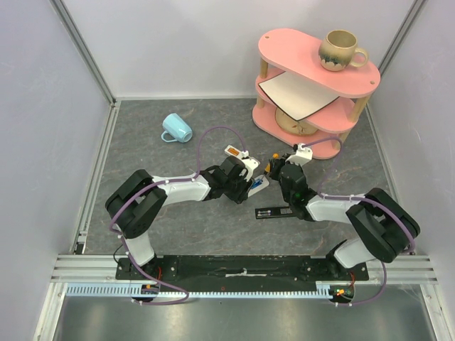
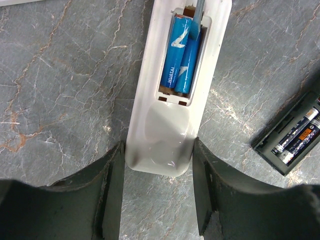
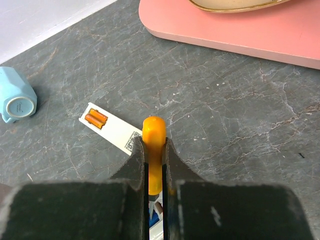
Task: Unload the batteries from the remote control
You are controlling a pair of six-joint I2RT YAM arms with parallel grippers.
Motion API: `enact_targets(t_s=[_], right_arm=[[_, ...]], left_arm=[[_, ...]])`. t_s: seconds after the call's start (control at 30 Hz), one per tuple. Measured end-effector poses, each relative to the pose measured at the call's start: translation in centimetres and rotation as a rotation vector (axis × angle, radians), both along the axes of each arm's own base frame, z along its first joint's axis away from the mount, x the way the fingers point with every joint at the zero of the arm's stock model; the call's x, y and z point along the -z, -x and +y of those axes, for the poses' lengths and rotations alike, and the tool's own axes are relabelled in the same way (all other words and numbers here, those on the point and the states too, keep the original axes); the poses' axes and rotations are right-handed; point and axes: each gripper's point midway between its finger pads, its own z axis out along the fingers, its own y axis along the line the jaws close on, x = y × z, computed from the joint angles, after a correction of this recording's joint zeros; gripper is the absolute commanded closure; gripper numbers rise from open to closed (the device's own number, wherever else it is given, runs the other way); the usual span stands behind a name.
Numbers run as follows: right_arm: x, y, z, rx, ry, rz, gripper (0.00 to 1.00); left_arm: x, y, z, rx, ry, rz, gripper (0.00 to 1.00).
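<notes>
A white remote control (image 2: 165,135) lies on its face with its battery bay uncovered. Two blue batteries (image 2: 179,55) lie side by side in the bay. My left gripper (image 2: 158,145) is shut on the remote's near end, one finger pressed against each side. My right gripper (image 3: 153,142) is shut on the orange handle of a screwdriver (image 3: 154,135). The screwdriver's metal shaft (image 2: 199,12) reaches down into the far end of the bay, at the blue batteries. In the top view both grippers (image 1: 249,181) (image 1: 279,167) meet mid-table.
A black remote (image 2: 287,135) holding dark batteries lies to the right. A second white remote (image 3: 112,130) holds orange batteries (image 3: 96,119). A light blue mug (image 1: 176,128) lies on its side at the back left. A pink shelf (image 1: 316,78) with a mug (image 1: 340,50) stands at the back right.
</notes>
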Motion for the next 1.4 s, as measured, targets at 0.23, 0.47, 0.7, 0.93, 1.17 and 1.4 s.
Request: enact_targets(t_s=[0.23, 0.47, 0.7, 0.93, 1.17, 1.4], right_arm=[[0.4, -0.3, 0.2, 0.008, -0.028, 0.0, 1.0], [1.5, -0.5, 1.0, -0.007, -0.073, 0.014, 1.0], [1.5, -0.4, 1.7, -0.037, -0.099, 0.021, 1.0], [1.4, -0.4, 2.7, -0.077, -0.102, 0.042, 1.0], [1.6, -0.1, 3.5, -0.124, -0.089, 0.073, 1.0], [-1.4, 0.2, 2.7, -0.116, -0.084, 0.023, 1.0]], left_arm=[[0.0, 0.0, 0.0, 0.0, 0.0, 0.0, 0.98], [0.0, 0.0, 0.0, 0.0, 0.0, 0.0, 0.98], [0.0, 0.0, 0.0, 0.0, 0.0, 0.0, 0.98], [0.0, 0.0, 0.0, 0.0, 0.0, 0.0, 0.98], [0.0, 0.0, 0.0, 0.0, 0.0, 0.0, 0.98], [0.0, 0.0, 0.0, 0.0, 0.0, 0.0, 0.98]])
